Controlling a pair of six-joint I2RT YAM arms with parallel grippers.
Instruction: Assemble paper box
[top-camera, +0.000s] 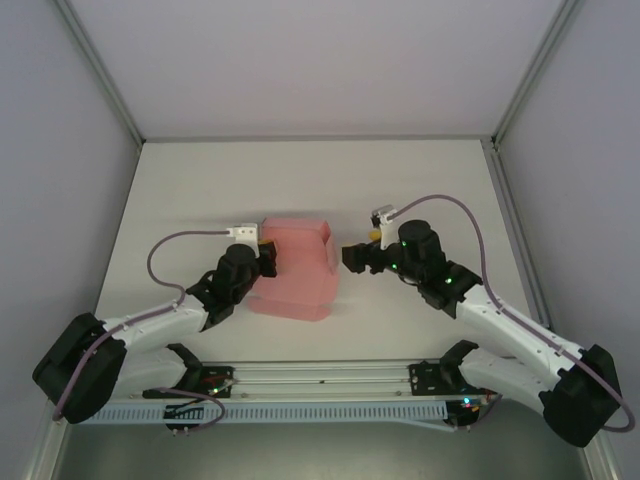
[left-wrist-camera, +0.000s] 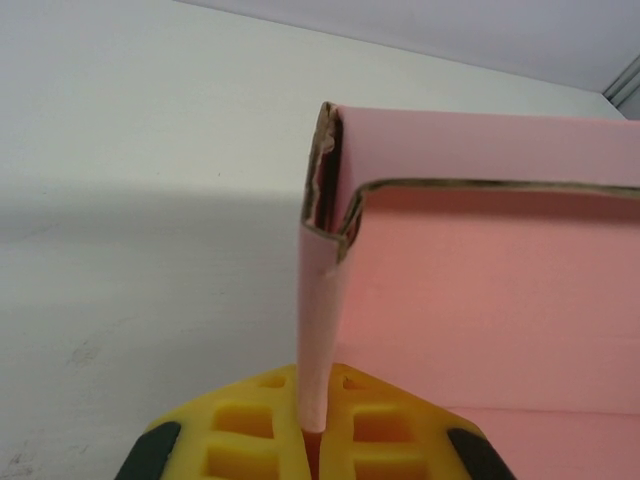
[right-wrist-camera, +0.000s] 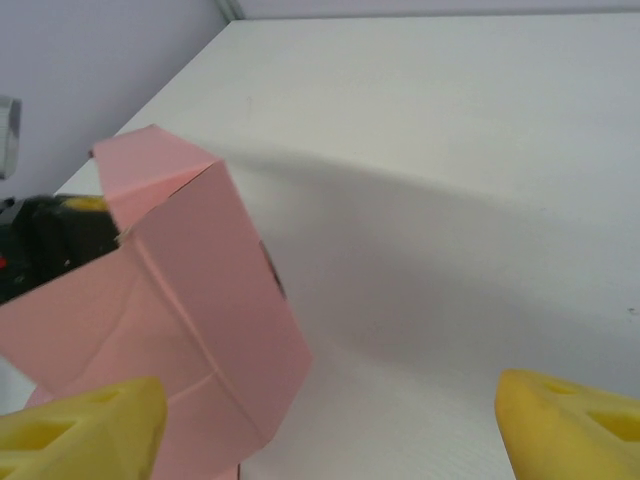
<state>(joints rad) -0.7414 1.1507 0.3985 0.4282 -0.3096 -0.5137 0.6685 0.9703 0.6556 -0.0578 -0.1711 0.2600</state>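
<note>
The paper box (top-camera: 297, 268) is a pale pink, partly folded card shape lying mid-table between the two arms. My left gripper (top-camera: 266, 262) is at the box's left side, shut on a thin upright wall. In the left wrist view the yellow fingers (left-wrist-camera: 250, 425) pinch that pink wall edge-on, and the paper box (left-wrist-camera: 480, 290) spreads out to the right. My right gripper (top-camera: 351, 258) stands open just right of the box. In the right wrist view the paper box (right-wrist-camera: 200, 300) reaches in beside the left fingertip (right-wrist-camera: 80, 430), with a wide gap to the other finger.
The white table (top-camera: 420, 190) stretches to the back and right, framed by grey walls and metal corner posts (top-camera: 105, 75). A rail (top-camera: 320, 385) runs along the near edge between the arm bases. The left arm's dark wrist (right-wrist-camera: 50, 240) shows behind the box.
</note>
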